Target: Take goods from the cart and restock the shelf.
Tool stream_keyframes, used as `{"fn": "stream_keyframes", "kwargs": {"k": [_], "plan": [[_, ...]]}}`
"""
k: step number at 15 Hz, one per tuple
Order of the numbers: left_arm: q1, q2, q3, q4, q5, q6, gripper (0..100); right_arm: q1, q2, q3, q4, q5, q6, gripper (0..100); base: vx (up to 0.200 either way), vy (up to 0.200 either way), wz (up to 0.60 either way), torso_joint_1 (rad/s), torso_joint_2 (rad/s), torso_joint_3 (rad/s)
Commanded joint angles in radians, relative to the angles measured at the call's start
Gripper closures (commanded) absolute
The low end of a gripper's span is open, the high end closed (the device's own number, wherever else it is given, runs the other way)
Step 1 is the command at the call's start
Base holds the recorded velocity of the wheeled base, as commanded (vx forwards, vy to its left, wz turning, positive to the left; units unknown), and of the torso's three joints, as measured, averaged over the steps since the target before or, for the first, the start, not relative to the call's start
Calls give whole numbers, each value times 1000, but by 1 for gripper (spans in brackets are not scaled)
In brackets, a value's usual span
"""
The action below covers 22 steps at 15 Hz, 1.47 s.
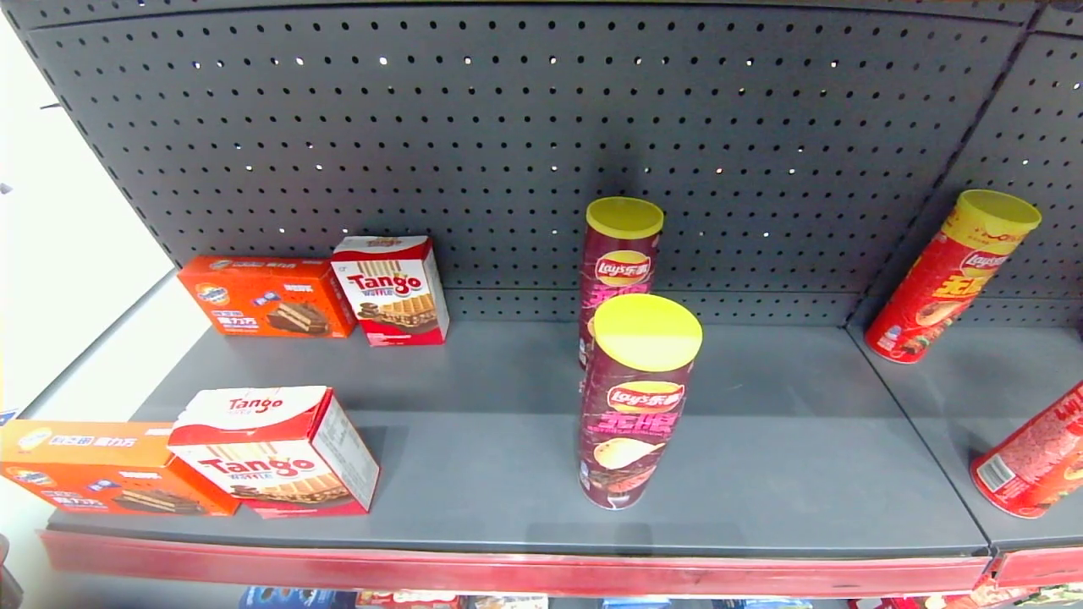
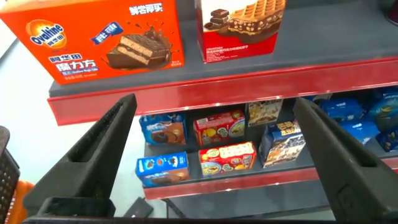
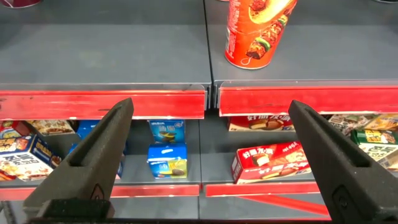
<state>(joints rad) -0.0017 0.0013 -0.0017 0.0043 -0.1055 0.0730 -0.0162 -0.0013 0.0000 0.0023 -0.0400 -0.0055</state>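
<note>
On the grey shelf [image 1: 761,457] stand two maroon chip cans with yellow lids, one at the front [image 1: 636,406] and one behind it [image 1: 619,262]. Two orange wafer boxes [image 1: 266,296] [image 1: 101,469] and two red-white Tango boxes [image 1: 391,289] [image 1: 279,452] sit at the left. Two red chip cans [image 1: 952,275] [image 1: 1036,457] are on the neighbouring shelf bay to the right. My left gripper [image 2: 214,130] is open below the shelf's red front edge [image 2: 205,84], under the front orange box [image 2: 102,40]. My right gripper [image 3: 211,134] is open in front of the red edge [image 3: 106,102], near a red can [image 3: 256,31].
Lower shelves hold several small snack boxes [image 2: 227,158] [image 3: 270,162]. A perforated grey back panel [image 1: 525,127] closes the shelf behind. Bare shelf lies right of the maroon cans and between the box rows. A dark basket corner [image 2: 7,180] shows by the left gripper.
</note>
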Motion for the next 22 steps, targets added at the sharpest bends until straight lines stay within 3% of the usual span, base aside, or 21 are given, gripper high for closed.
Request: {"fn": "stream_keyframes", "kwargs": {"k": [1, 5, 12, 15, 20, 22], "plan": [[0, -1, 0, 0, 0, 1, 0, 1, 1, 0, -1, 0, -1, 0, 0, 0, 0, 0, 0, 0], [0, -1, 0, 0, -6, 21, 0, 1, 1, 0, 1, 3, -2, 0, -50, 0, 0, -1, 1, -1], [0, -1, 0, 0, -2, 13, 0, 1, 1, 0, -1, 5, -2, 0, 0, -29, 0, 0, 0, 0], [0, -1, 0, 0, 10, -13, 0, 1, 1, 0, 1, 5, -2, 0, 0, -67, 0, 1, -1, 1], [-1, -1, 0, 0, 6, 1, 0, 1, 1, 0, 1, 5, -2, 0, 0, 0, 0, 0, 0, 0], [-1, -1, 0, 0, 10, 1, 0, 1, 1, 0, -1, 5, -2, 0, 0, -200, 0, 0, 2, 2]]}}
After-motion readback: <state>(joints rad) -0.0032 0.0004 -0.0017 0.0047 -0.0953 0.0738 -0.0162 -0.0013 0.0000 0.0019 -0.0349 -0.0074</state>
